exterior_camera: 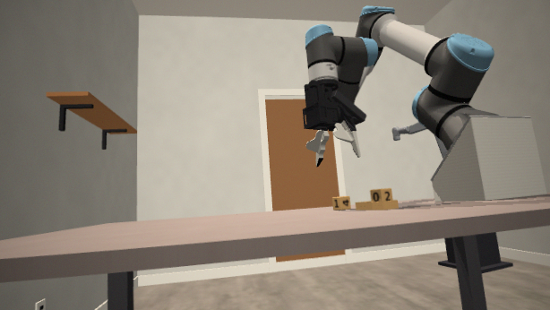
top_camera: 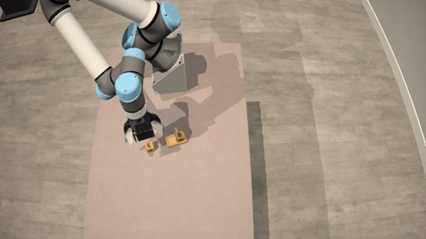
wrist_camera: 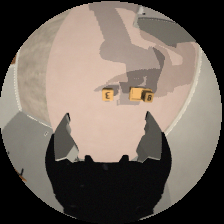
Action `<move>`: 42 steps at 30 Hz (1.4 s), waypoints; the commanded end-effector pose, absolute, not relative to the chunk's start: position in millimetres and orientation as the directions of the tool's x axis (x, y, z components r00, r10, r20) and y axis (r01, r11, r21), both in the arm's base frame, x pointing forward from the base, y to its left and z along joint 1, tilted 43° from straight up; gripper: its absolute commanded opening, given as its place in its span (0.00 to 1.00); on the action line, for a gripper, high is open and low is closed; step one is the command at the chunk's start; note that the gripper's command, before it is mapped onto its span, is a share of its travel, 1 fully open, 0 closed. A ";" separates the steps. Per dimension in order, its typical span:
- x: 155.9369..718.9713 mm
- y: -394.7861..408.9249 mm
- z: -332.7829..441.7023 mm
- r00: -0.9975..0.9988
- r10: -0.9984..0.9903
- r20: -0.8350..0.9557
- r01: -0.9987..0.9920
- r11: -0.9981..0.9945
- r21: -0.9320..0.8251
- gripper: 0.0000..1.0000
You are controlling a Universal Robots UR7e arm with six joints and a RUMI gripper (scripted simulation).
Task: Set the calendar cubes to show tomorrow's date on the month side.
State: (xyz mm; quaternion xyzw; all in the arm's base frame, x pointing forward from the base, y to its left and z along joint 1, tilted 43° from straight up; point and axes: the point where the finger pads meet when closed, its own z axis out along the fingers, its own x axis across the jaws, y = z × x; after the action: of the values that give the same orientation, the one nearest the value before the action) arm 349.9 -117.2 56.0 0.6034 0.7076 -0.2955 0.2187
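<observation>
A loose wooden cube lies on the table, beside the tray. Its top shows a 3; the exterior view shows an upright 1 and a 4 turned on its side. The tray holds the other cube at one end; the other end is bare. That cube shows upright 0 and 2 in the exterior view; its top digit is unclear. No month's name is readable. My gripper is open and empty, well above the loose cube.
The robot's base stands behind the tray on the pink table. A wall shelf is far off to the left in the exterior view.
</observation>
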 end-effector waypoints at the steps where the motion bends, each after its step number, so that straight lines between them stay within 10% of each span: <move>1: 350.1 -116.9 56.4 -0.176 0.725 -0.666 0.983 0.097 -0.154 1.00; 25: 349.8 -117.0 56.2 -0.149 0.727 -0.670 0.988 0.077 -0.135 1.00; 42: 346.8 -117.7 53.5 0.242 0.701 -0.670 0.969 -0.208 0.133 1.00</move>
State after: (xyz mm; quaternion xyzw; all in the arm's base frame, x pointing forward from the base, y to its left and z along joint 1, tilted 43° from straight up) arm 347.3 -117.6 54.1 0.7031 0.6096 -0.2569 0.2607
